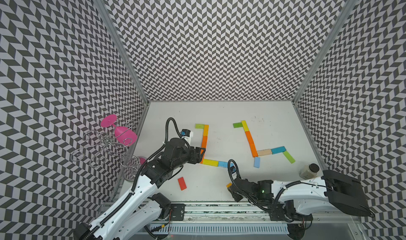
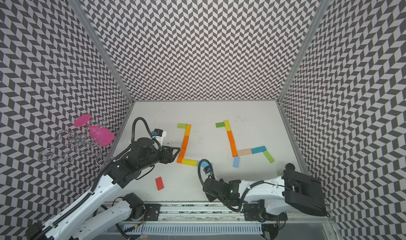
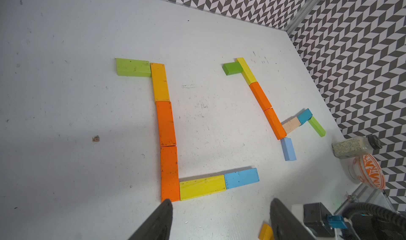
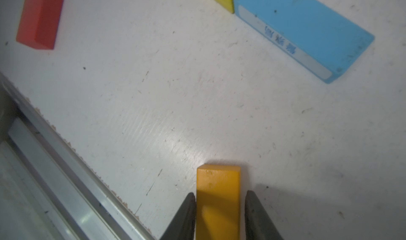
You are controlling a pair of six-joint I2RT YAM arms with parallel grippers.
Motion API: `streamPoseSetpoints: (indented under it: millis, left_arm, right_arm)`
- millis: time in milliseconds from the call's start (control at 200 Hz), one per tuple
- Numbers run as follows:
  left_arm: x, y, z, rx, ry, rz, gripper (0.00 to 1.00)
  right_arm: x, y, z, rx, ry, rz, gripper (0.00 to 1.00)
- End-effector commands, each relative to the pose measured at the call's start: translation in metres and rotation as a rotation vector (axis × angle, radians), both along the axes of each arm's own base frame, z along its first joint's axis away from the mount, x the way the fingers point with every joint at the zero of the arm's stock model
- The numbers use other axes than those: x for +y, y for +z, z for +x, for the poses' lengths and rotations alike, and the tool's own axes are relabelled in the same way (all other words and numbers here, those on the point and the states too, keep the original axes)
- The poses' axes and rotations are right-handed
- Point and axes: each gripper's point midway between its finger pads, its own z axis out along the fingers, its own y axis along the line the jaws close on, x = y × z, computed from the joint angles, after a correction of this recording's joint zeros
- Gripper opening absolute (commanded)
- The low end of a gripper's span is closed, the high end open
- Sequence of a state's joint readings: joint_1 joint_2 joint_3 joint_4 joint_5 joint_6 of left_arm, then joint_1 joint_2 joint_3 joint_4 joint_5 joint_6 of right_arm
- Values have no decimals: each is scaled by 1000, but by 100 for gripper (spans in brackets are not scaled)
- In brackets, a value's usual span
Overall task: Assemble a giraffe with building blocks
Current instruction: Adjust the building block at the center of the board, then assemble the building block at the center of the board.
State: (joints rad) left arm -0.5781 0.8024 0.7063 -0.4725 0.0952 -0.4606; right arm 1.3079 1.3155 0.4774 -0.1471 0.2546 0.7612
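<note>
Two flat block figures lie on the white table (image 1: 219, 113). The left figure (image 1: 204, 142) runs from a green block through amber and orange blocks to a yellow block (image 1: 210, 162) and a blue block (image 1: 223, 164). The right figure (image 1: 250, 140) also has tan, teal, green and pale blue pieces. My left gripper (image 1: 201, 155) (image 3: 220, 203) hangs open over the left figure's orange corner, holding nothing. My right gripper (image 4: 219, 195) sits low near the front edge, its fingers closed on the sides of an amber block (image 4: 217, 184) (image 1: 229, 185). A loose red block (image 1: 182, 183) lies at front left.
A spice jar (image 1: 309, 170) lies at the right edge beside an orange-patterned bowl (image 3: 369, 170). A wire rack (image 1: 103, 146) with pink glasses hangs at the left wall. A metal rail (image 4: 66, 166) borders the table's front edge close to the right gripper.
</note>
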Motion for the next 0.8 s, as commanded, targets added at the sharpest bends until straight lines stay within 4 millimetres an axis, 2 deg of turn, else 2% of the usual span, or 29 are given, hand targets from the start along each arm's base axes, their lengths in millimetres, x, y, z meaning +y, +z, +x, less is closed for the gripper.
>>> streamPoseSetpoints:
  millis: [0, 195, 461, 561, 791]
  left_arm:
    - [-3, 9, 3, -45, -22, -36, 71]
    - [-3, 9, 3, -59, -31, -49, 72]
    - [-3, 13, 0, -79, -38, -63, 72]
    - [-2, 15, -1, -89, -39, -68, 73]
    - [-2, 21, -5, -113, -45, -81, 74]
  right_arm:
    - [-8, 1, 18, 44, -196, 33, 36]
    - [-2, 3, 30, 81, -254, 47, 37]
    - [5, 31, 38, 35, -239, 38, 61]
    - [2, 29, 30, 77, -245, 1, 63]
    - [-14, 5, 2, 193, -316, -84, 62]
